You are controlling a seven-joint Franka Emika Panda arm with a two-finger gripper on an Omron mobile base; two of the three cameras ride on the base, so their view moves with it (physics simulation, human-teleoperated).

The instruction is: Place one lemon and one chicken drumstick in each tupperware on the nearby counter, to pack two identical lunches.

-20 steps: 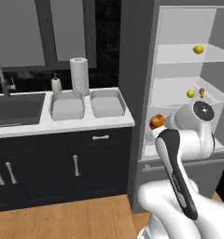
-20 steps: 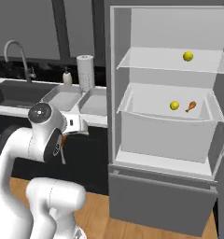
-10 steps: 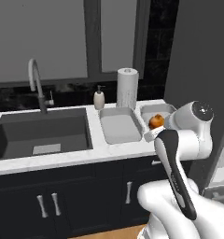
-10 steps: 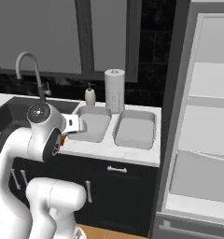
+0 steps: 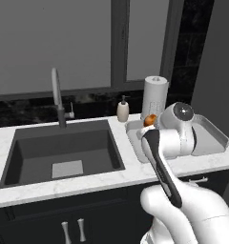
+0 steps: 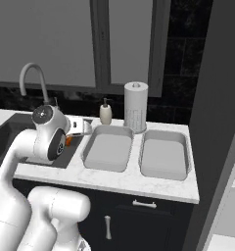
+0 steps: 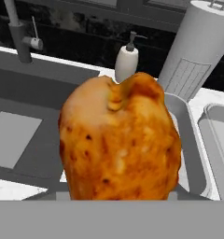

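A browned chicken drumstick [image 7: 118,144] looms large in the hand view, and my gripper [image 6: 73,137] is shut on it, its fingertips hidden behind the meat. The drumstick [image 5: 150,119] is held above the white marble counter [image 6: 114,179], at the near left corner of the left tupperware [image 6: 108,149]. A second grey tupperware [image 6: 165,156] stands just right of it. Both tupperwares look empty in the right base view. My arm hides much of them in the left base view. Lemons are out of view.
A dark sink [image 5: 64,150] with a curved faucet [image 5: 57,95] lies left of the tupperwares. A soap dispenser [image 6: 105,112] and a paper towel roll [image 6: 135,107] stand behind them. The dark fridge side [image 6: 212,122] rises at the right.
The base has driven from the open fridge to the counter, so the whole scene shifted to sink and tupperwares. The drumstick stays in my gripper.
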